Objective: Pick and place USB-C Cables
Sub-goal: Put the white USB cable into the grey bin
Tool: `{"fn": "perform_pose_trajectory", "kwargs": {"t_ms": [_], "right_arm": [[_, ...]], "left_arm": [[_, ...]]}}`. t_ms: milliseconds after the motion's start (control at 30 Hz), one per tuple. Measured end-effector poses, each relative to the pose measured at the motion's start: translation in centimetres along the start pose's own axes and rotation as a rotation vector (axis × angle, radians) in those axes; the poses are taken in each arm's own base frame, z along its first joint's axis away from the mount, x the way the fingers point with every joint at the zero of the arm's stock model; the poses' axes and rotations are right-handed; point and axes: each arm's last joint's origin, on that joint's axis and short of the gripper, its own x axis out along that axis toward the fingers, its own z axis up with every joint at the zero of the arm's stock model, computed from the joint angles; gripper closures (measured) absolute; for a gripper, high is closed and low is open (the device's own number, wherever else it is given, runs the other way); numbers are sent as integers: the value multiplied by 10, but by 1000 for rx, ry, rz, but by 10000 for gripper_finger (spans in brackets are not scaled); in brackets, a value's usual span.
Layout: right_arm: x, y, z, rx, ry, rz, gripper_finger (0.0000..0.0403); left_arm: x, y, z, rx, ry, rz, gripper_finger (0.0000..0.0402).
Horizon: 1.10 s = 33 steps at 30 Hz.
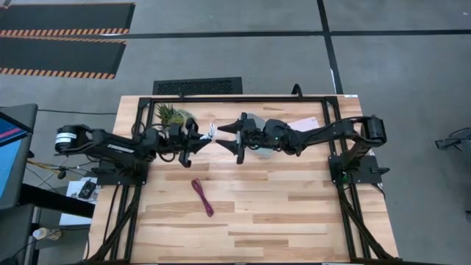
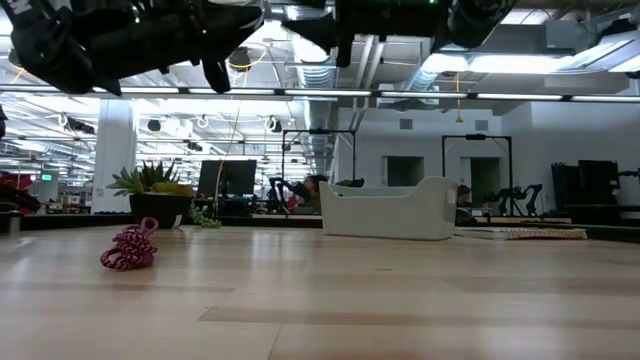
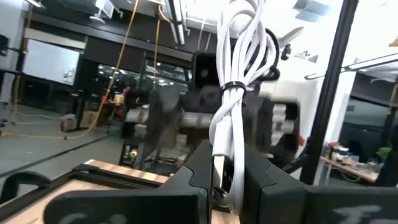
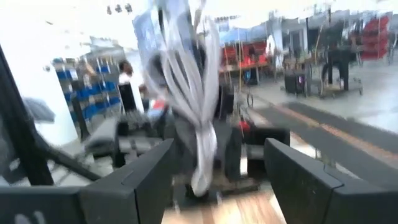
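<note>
Wooden table (image 1: 294,199) carries a maroon cable (image 1: 202,196) lying loose at 6 o'clock from the left gripper (image 1: 200,141). That gripper is clamped on a white cable (image 3: 231,99) held in the air, and the right gripper (image 1: 234,138), at 3 o'clock from it, faces it with fingers spread. Contents of the white bin (image 2: 392,208) cannot be seen.

Bright overhead light, blurred right-wrist view

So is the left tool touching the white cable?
Touching. The left wrist view shows the left tool clamped on the white cable, its fingers pressing both sides.
</note>
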Motion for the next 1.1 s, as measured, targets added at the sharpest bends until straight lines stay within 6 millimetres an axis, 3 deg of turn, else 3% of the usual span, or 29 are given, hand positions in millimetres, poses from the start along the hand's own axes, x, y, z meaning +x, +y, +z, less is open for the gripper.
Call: {"fn": "perform_pose_trajectory", "kwargs": {"t_ms": [267,567,800,933,1100], "right_arm": [[1,-2,-2,7,22,-9,132],[1,-2,-2,8,21,-9,132],[0,-2,-3,9,25,-71,139],[0,1,-4,-16,31,-102,177],[0,0,-5,-25,32,-103,282]], "left_arm": [[6,5,-14,-30,13,-3,384],[27,7,-17,-41,29,-51,384],[32,9,-19,-42,39,-48,384],[31,9,-20,-43,43,-40,384],[30,10,-21,-49,45,-21,384]]}}
